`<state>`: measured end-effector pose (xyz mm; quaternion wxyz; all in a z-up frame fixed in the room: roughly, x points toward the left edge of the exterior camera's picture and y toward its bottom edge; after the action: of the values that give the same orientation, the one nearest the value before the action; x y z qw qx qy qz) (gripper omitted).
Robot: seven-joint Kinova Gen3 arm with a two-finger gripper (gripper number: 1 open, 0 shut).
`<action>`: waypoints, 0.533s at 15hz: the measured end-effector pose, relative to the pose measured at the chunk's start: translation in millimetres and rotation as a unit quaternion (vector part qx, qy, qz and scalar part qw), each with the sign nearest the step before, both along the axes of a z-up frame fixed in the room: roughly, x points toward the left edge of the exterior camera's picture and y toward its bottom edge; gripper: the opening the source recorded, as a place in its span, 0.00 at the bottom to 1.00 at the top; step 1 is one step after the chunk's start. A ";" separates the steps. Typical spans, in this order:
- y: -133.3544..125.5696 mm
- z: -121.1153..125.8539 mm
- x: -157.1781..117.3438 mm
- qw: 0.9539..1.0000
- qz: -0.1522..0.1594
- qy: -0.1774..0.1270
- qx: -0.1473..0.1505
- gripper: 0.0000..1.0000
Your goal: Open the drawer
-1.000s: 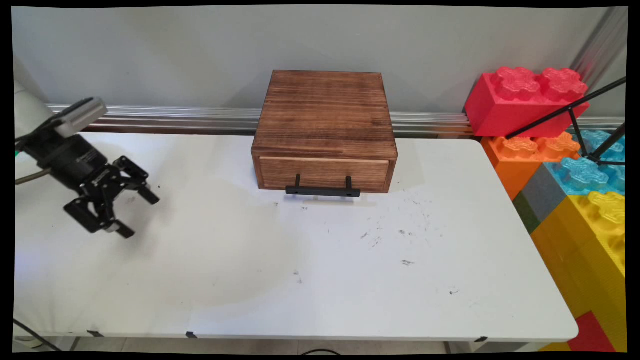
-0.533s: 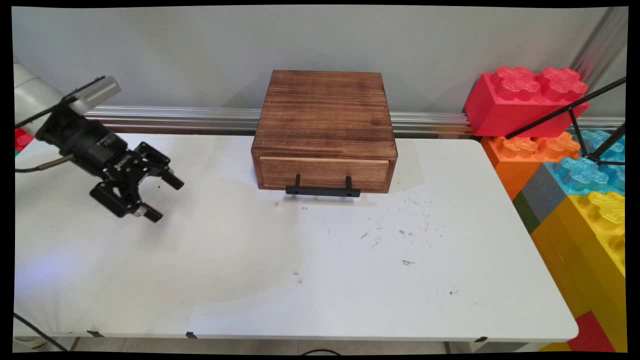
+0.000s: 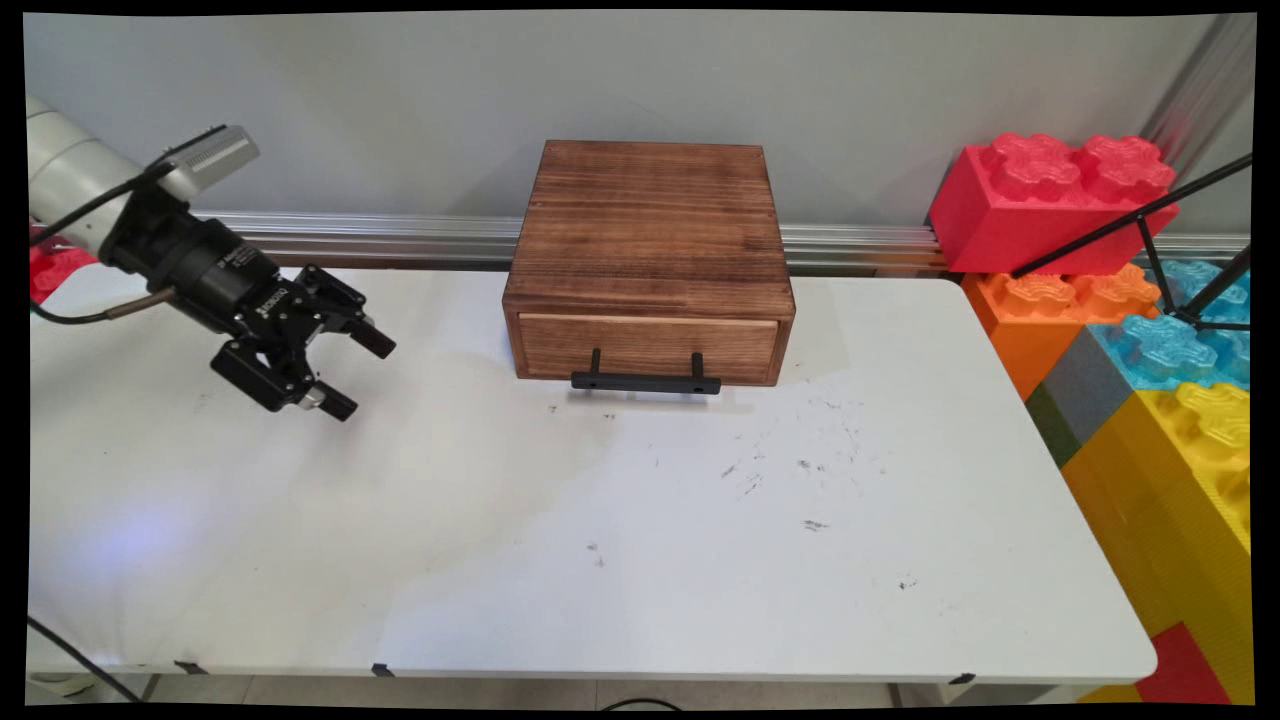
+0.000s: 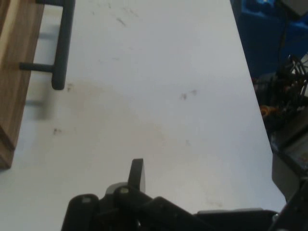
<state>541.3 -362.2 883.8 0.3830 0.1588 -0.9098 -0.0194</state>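
Note:
My black gripper hangs open and empty above the left part of the white table, tilted down to the right. To its right, about a hand's width away, stands a brown wooden box against the back rail. The box's drawer front sits flush and carries a black bar handle. The hand view has the box along the left edge and its handle at the upper left. One of the fingers rises from the bottom there, over bare table.
Large toy bricks are stacked past the table's right end: red, orange, blue and yellow. Thin black rods cross in front of them. An aluminium rail runs along the back edge.
The gripper has moved up and to the right, closer to the wooden box, and has stayed open. The box and drawer have not moved.

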 end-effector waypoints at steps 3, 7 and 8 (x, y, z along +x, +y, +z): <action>-6.0 0.0 -10.1 1.000 -0.004 0.002 -0.003 1.00; -20.3 0.9 -43.2 1.000 -0.018 -0.007 -0.015 1.00; -24.2 2.1 -54.1 1.000 -0.021 -0.011 -0.019 1.00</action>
<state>487.2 -386.4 885.9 0.3755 0.1327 -0.9172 -0.0078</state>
